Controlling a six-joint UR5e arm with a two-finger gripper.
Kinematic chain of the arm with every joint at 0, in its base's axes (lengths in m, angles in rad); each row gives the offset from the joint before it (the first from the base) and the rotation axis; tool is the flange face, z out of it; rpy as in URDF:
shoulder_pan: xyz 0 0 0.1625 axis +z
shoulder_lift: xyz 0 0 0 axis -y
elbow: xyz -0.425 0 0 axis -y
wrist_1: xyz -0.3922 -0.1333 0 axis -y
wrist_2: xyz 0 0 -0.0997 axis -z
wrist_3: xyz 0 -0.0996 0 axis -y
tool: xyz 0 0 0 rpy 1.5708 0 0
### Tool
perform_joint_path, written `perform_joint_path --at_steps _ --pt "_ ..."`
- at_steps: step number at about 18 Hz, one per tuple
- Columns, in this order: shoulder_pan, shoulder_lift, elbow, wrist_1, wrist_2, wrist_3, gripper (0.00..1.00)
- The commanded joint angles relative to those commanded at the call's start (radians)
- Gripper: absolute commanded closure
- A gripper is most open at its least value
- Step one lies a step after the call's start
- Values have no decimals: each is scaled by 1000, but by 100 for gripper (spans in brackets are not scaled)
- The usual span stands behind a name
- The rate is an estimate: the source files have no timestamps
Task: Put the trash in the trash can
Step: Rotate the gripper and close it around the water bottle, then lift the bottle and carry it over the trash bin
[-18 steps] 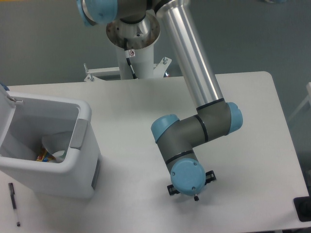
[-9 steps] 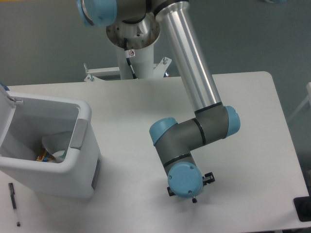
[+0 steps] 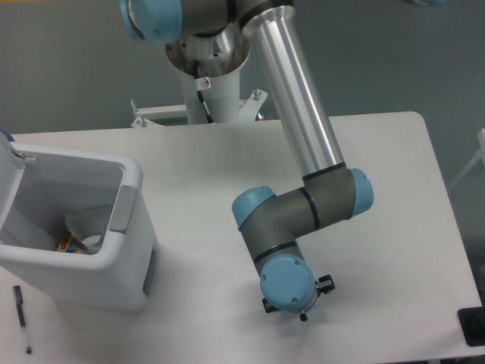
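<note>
Counter (image 3: pixel 394 152): smooth white top, matt w/ faint sheen. Trash can (image 3: pixel 132 227): white moulded plastic, smooth, semi-gloss; grey plastic handle strip on side. Inside can, clear plastic bottle (image 3: pixel 82 233), glossy, w/ printed label partly seen. Arm tube (image 3: pixel 299 91): brushed bare metal, satin shine. Joint housings (image 3: pixel 292 220): dark grey matt; end caps light blue plastic, smooth. Gripper (image 3: pixel 303 307): black matt parts, mostly hidden under wrist. Pen (image 3: pixel 21 317): thin, black, prob. plastic.
</note>
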Motion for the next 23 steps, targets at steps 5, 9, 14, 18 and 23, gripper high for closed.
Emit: perform_joint_path --at_steps 5,9,14,18,23 --pt "0 60 5 0 -107 23 50" --pt "15 143 6 2 -253 67 50" --pt "58 245 15 56 -498 111 50" --pt "92 307 15 129 -730 101 50" --pt "91 331 38 176 -801 83 49"
